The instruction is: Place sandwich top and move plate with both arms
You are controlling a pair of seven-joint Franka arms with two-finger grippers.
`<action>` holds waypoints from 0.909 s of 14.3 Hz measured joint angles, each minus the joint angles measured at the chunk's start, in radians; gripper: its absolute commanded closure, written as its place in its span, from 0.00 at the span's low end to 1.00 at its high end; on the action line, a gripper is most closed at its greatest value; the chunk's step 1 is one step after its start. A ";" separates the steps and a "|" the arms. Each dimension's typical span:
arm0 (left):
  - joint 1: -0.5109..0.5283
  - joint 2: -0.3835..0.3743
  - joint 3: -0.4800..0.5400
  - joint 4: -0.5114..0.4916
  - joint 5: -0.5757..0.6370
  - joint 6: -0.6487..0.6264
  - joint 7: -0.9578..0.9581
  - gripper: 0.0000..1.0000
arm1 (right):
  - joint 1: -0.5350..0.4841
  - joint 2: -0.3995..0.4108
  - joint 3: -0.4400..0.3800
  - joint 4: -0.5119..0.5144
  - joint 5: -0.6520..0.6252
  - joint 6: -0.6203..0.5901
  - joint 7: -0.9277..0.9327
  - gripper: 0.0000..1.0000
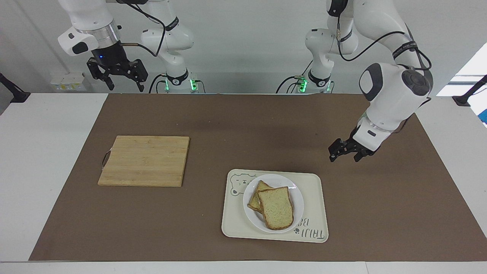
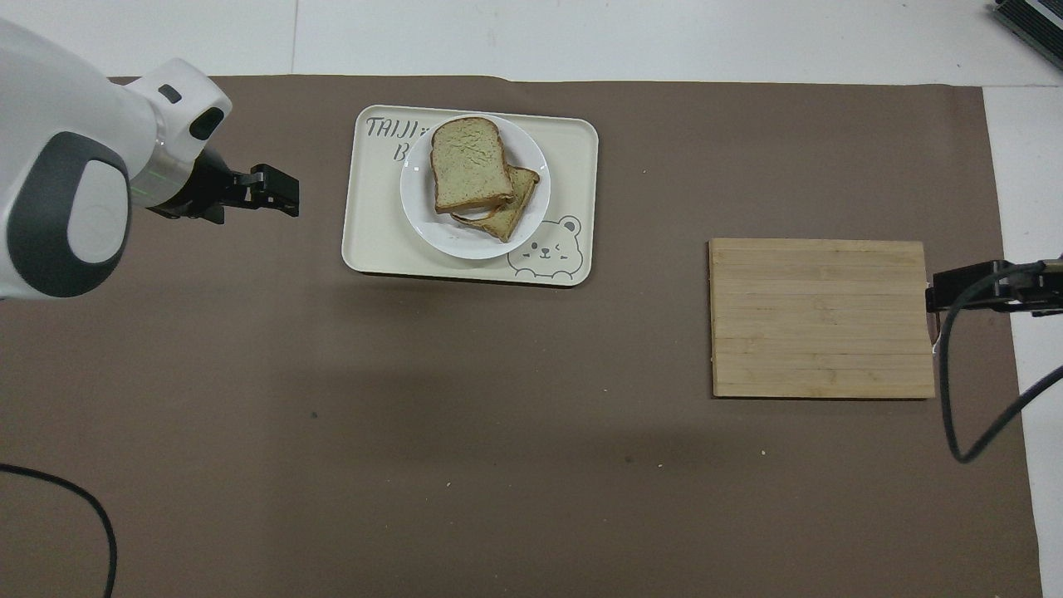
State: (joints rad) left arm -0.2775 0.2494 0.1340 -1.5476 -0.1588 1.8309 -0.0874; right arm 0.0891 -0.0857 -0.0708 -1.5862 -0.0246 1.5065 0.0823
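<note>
The sandwich top lies on a lower slice on the small white plate, skewed across it. It also shows in the overhead view, with the plate under it. My left gripper is open and empty, up in the air over the brown mat beside the tray, toward the left arm's end of the table; it also shows in the overhead view. My right gripper is open and waits raised over the right arm's end of the table.
The plate stands on a cream tray with a bear drawing, which also shows in the overhead view. A wooden cutting board lies on the mat toward the right arm's end. A brown mat covers the table.
</note>
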 measured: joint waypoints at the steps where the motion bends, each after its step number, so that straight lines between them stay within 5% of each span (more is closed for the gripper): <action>1: 0.009 -0.033 0.004 0.000 0.009 -0.043 0.031 0.00 | 0.000 0.000 0.000 0.000 0.000 0.000 0.000 0.00; 6: 0.139 -0.157 0.013 -0.004 0.027 -0.194 0.231 0.00 | 0.000 0.000 0.000 0.000 0.000 0.000 0.000 0.00; 13: 0.132 -0.256 -0.012 -0.003 0.139 -0.299 0.237 0.00 | 0.000 0.000 0.000 0.000 0.000 0.000 0.000 0.00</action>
State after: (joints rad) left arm -0.1459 -0.0063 0.1220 -1.5511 -0.0195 1.5315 0.1496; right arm 0.0891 -0.0857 -0.0708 -1.5862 -0.0246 1.5065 0.0823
